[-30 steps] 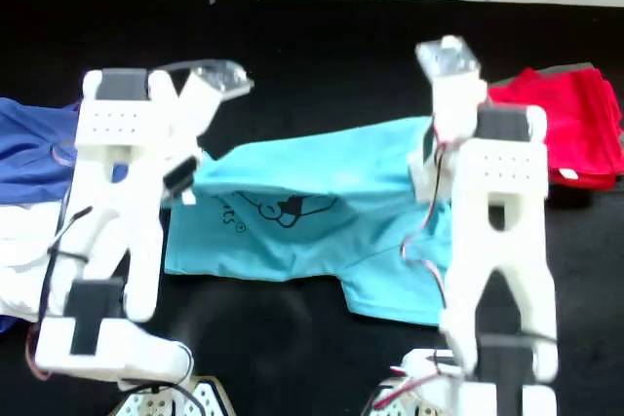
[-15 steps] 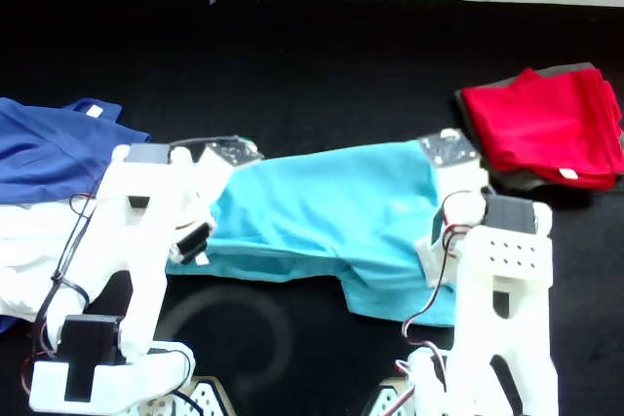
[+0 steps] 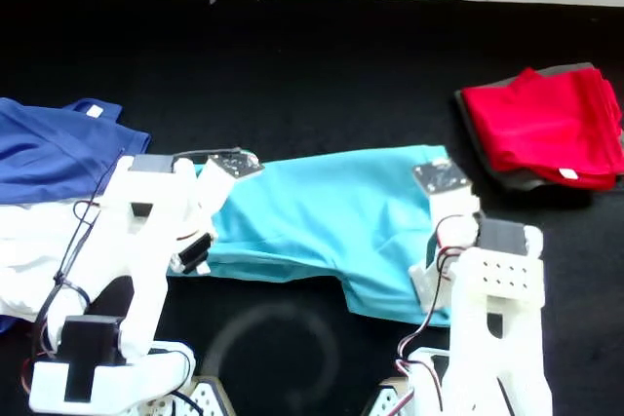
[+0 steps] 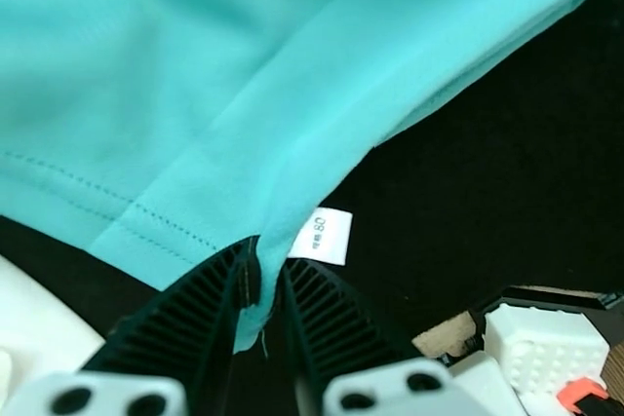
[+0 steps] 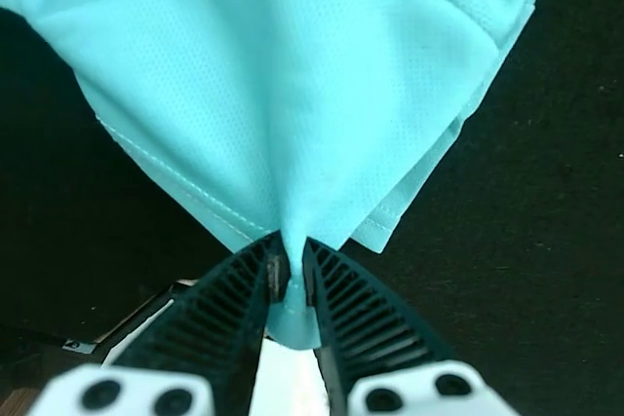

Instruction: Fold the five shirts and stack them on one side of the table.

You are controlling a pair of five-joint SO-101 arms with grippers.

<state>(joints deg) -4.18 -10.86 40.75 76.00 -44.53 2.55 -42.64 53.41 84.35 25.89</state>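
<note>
The teal shirt (image 3: 331,211) is laid across the middle of the black table (image 3: 322,56). One end of it is pinched by the left gripper (image 4: 261,275), whose jaws are pressed together on the hem, right beside a small white tag (image 4: 330,238). The other end is pinched by the right gripper (image 5: 290,265), with a bunch of cloth squeezed tight between its jaws. The shirt is stretched out between the two grippers. It looks folded over along its length, so this fold seems to be about half done.

At the far right side of the table, a red shirt (image 3: 546,124) is seen folded. It is laid on top of a grey shirt (image 3: 520,180) that looks folded too. So two shirts seem to be finished and stacked.

On the left side, a blue shirt (image 3: 44,148) and a white shirt (image 3: 24,241) are lying rumpled and touching each other. They are not folded yet.

By the look of it, the teal shirt has to be folded smaller and put on the pile at the right. After that, the blue and white ones are left to be done.
</note>
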